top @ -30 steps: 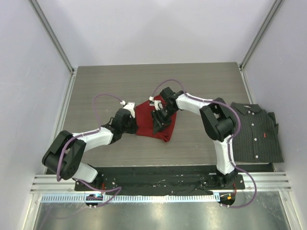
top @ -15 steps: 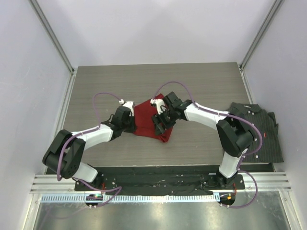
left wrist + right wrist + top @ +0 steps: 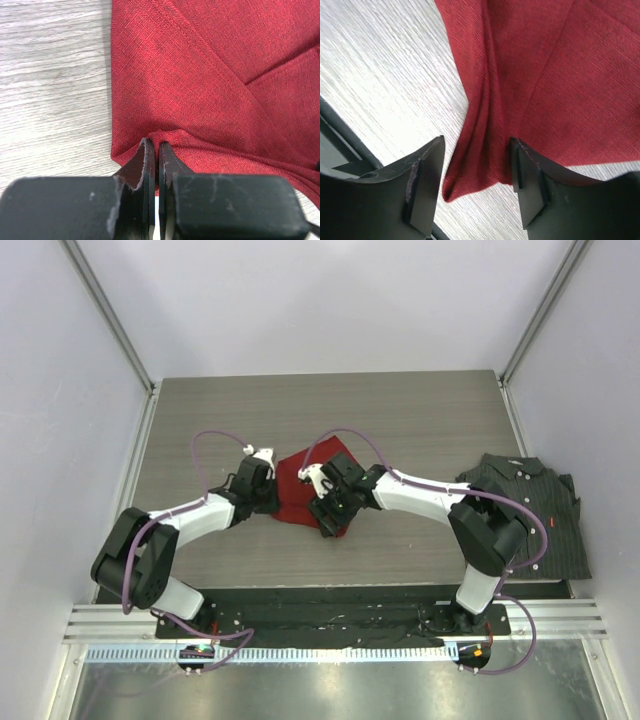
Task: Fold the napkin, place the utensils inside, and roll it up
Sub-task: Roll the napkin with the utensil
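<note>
Robot lab cell: white walls (image 3: pixel 320 300), aluminium posts (image 3: pixel 108 315), wood-grain table (image 3: pixel 430 410), two arms (image 3: pixel 190 523) bolted to base rail (image 3: pixel 560 618).

napkin (image 3: pixel 293 495) — partly covered from above; corners cropped in wrist views

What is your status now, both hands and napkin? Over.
Left hand shut on napkin edge. Right hand open, straddling a napkin corner. No utensils in view. Pinstriped shirt lies apart, right side.

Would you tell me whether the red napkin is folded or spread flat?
Folded: the napkin shows overlapping layers, a hemmed edge running diagonally across it.
</note>
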`<control>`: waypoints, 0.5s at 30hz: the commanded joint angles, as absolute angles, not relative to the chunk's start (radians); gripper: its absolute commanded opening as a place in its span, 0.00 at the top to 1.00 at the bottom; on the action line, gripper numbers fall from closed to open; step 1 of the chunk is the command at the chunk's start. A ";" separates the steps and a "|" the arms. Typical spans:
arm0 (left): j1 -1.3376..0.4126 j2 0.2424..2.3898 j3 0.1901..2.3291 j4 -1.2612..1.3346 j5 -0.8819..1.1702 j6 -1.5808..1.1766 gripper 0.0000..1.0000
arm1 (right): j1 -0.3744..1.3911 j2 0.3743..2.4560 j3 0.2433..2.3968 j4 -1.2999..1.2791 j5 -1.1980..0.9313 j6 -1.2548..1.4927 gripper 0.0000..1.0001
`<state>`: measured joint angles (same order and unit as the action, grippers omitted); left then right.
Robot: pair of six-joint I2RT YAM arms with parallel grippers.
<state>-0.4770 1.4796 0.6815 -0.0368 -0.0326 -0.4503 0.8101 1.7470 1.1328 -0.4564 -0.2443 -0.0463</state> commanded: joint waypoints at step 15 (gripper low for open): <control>-0.448 1.473 0.724 -0.124 -0.078 -0.454 1.00 | 0.756 1.805 1.161 -0.528 -0.617 -0.002 0.96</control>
<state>-0.4641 1.4841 0.6933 -0.0658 -0.0307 -0.4644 0.7910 1.7649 1.1191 -0.4843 -0.3470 -0.0383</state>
